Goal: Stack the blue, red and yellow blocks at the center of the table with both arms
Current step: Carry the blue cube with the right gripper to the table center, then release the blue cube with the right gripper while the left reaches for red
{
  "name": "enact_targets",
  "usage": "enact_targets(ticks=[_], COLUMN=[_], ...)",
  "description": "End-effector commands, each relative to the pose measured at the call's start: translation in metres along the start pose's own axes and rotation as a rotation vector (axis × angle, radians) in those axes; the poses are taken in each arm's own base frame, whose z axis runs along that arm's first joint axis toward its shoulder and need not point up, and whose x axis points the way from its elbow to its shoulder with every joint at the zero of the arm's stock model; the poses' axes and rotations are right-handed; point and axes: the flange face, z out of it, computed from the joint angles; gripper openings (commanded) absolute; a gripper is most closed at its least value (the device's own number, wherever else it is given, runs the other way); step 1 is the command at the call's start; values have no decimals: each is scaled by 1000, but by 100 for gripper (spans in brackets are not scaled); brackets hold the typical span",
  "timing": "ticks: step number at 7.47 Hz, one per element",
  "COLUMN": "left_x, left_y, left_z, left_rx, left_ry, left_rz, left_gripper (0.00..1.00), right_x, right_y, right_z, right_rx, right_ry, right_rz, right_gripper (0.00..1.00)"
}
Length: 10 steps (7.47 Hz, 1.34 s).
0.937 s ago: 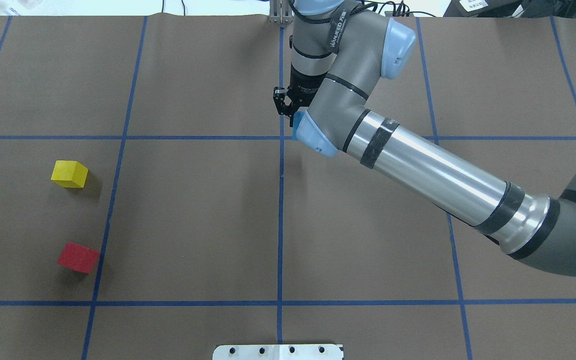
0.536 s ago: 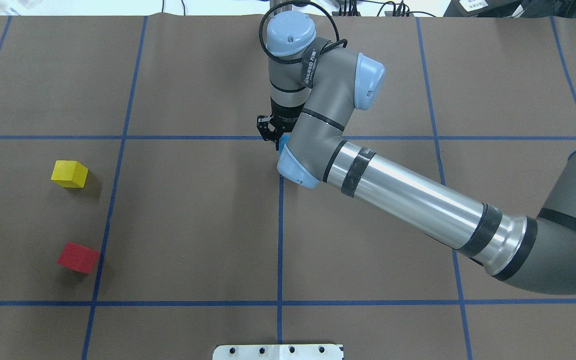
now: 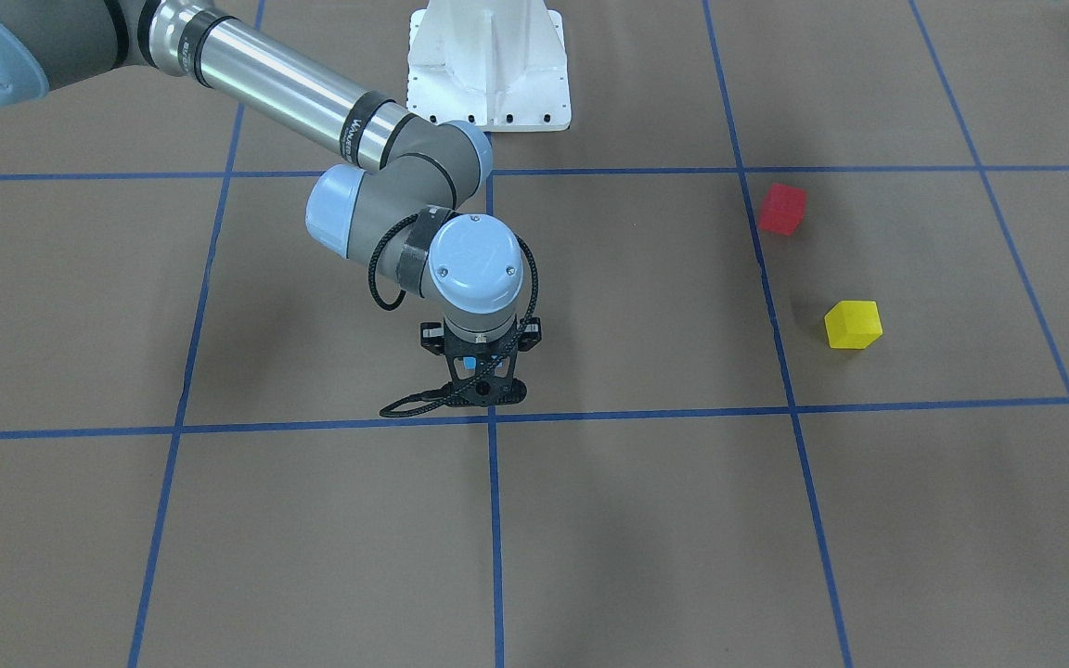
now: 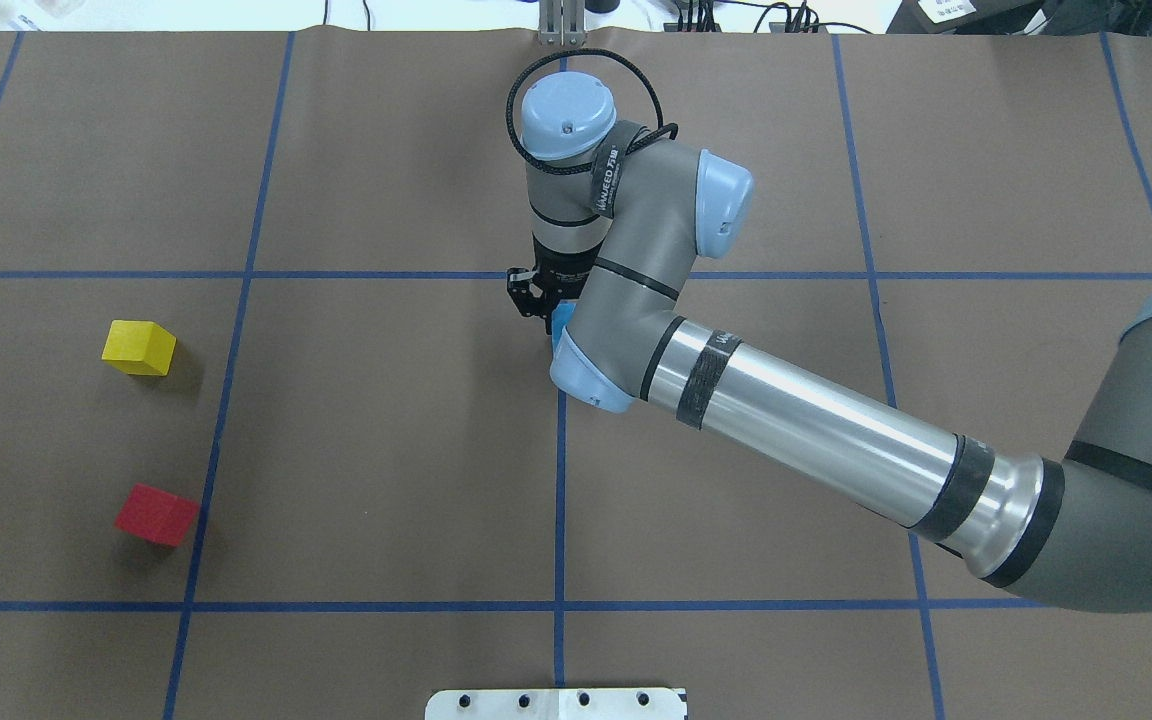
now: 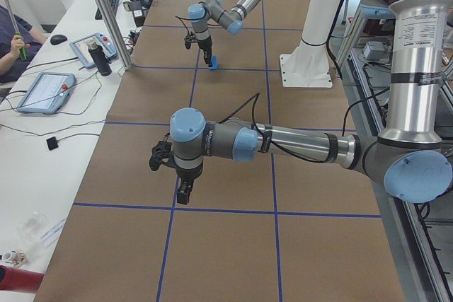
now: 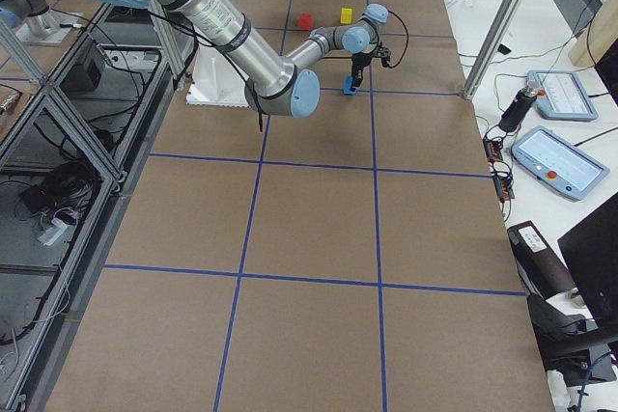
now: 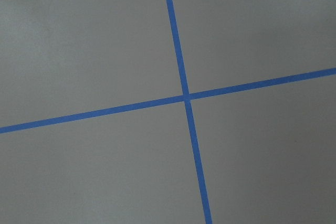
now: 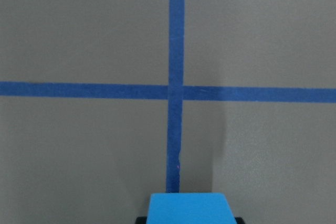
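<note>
My right gripper (image 4: 546, 310) points straight down near the tape crossing at the table's (image 4: 386, 450) middle, shut on the blue block (image 4: 562, 321). That block also fills the bottom edge of the right wrist view (image 8: 190, 209), just short of the crossing. The yellow block (image 4: 139, 347) and the red block (image 4: 157, 515) lie apart on the robot's left side, with nothing touching either. The left gripper (image 5: 182, 192) shows only in the exterior left view, hanging over another tape line, so I cannot tell whether it is open or shut.
The white pedestal (image 3: 488, 65) stands at the robot's edge of the table. A side desk with tablets (image 5: 42, 91) and a seated person's hand (image 5: 14, 42) runs along the far edge. Metal posts (image 6: 497, 21) rise beside it.
The right arm has swung toward the robot and slightly left, carrying the blue block from beyond the far tape line to the central crossing. The yellow and red blocks have not moved.
</note>
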Motion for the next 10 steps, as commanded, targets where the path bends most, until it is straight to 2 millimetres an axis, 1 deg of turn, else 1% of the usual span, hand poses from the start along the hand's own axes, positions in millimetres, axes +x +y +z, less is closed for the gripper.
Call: enact_targets(ticks=[1, 2, 3, 4, 5, 6, 7, 8, 9, 10], left_x=[4, 4, 7, 9, 12, 24, 72, 128, 173, 233], left_y=[-7, -12, -17, -19, -21, -37, -48, -52, -49, -38], left_z=[-5, -7, -9, -9, -7, -11, 5, 13, 8, 7], left_rx=[10, 16, 21, 21, 18, 19, 0, -14, -8, -3], left_ry=[-5, -9, -7, -7, -7, 4, 24, 35, 60, 103], left_rz=[15, 19, 21, 32, 35, -48, -145, -155, -175, -157], left_gripper=[100, 100, 100, 100, 100, 100, 100, 100, 100, 100], right_x=[4, -1, -1, 5, 13, 26, 55, 104, 153, 201], right_y=[2, 3, 0, -7, -13, -19, -27, -34, -33, -37], right_z=[7, -1, -10, -24, -45, -68, -92, -106, -117, -122], right_rx=[25, 29, 37, 32, 30, 37, 57, 75, 113, 138], right_ry=[-60, -74, -84, -105, -130, -121, -128, -144, -145, -128], right_rz=[76, 82, 81, 87, 98, 117, 135, 128, 91, 42], right_gripper=[99, 99, 99, 99, 99, 99, 99, 99, 99, 99])
